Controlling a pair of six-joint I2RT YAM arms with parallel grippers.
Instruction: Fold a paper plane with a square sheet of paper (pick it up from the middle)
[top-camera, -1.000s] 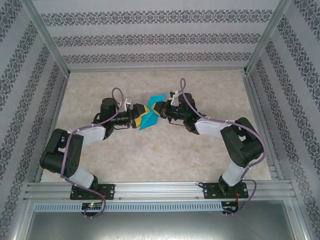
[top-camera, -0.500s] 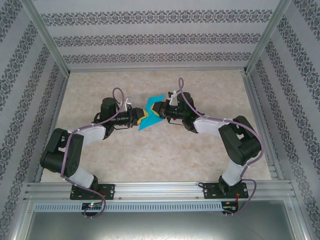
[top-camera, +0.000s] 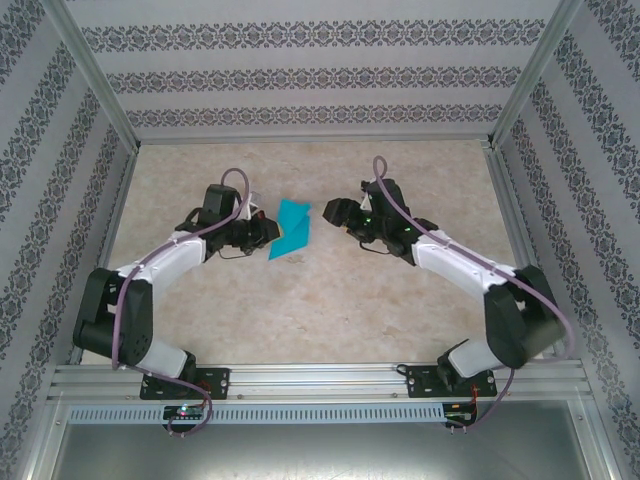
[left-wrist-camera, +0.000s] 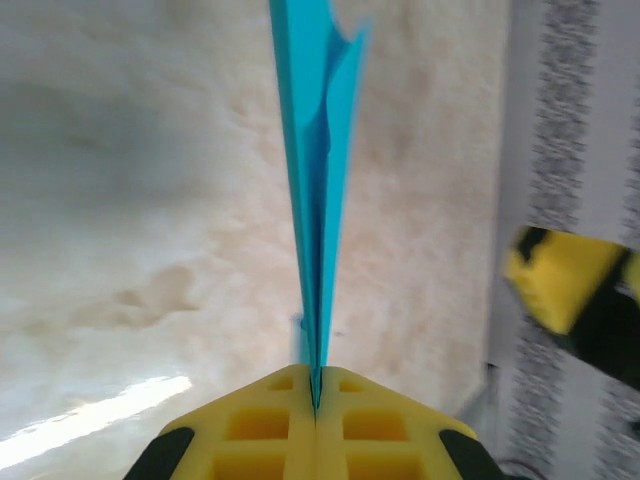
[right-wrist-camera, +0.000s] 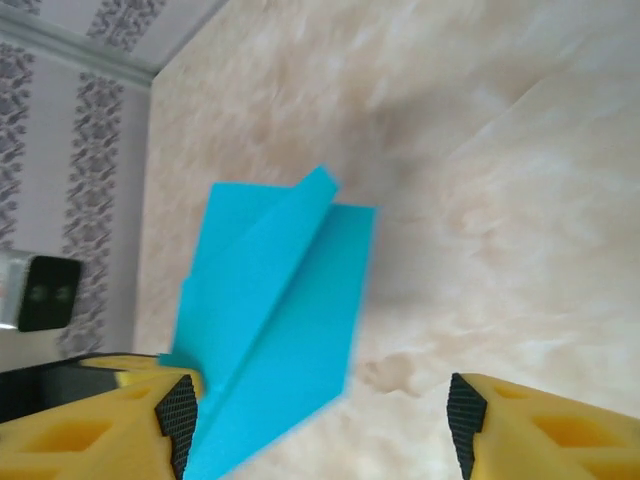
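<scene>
- The table (top-camera: 300, 310) is a beige, marble-patterned top, smooth with a faint sheen. A bright streak of reflected light shows on it in the left wrist view.
- Walls (top-camera: 300, 80) close the cell on three sides. They are papered in pale stripes alternating with bands of dark damask ornament.
- Bare aluminium posts (top-camera: 95, 75) slant up at the back corners, and a ribbed aluminium rail (top-camera: 320, 380) runs along the near edge, carrying both arm bases.
- Both arms are black and white, with a purple cable (top-camera: 160, 262) looped along each.
- The paper plane (top-camera: 292, 228) is plain matte teal paper, folded flat into a wedge with sharp creases. It sits over the middle of the table's far half, between the two grippers.
- Seen edge-on from the left wrist, it is a thin upright blade of several layers, with one flap bowing slightly away.
- From the right wrist its broad face shows a long diagonal crease and an overlapping upper layer.
- The left gripper (left-wrist-camera: 314, 395) has yellow ribbed pads clamped together on the plane's edge.
- The right gripper (right-wrist-camera: 322, 420) stands spread wide with nothing between its yellow, black-tipped fingers, just beside the paper and apart from it.
- I cannot tell whether the paper's lower edge touches the table.
</scene>
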